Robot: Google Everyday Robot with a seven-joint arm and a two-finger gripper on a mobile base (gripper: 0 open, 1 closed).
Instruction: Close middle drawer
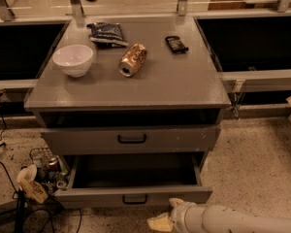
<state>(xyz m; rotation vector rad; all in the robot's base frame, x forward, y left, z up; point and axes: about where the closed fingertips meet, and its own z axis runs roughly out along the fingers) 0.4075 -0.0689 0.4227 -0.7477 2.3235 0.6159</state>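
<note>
On the grey cabinet top (184, 86), from the left: white bowl (73, 59), dark packet (106, 33) farther back, can (132, 59) on its side, small black object (176, 44) toward the far right. Lower down, pulled out toward the near side: middle drawer (92, 197), tray open, black handle (135, 199) at the centre of its front. Right of that handle, at the near edge: pale gripper (160, 222), just beside the drawer front. Open; impossible to tell whether holding anything.
</note>
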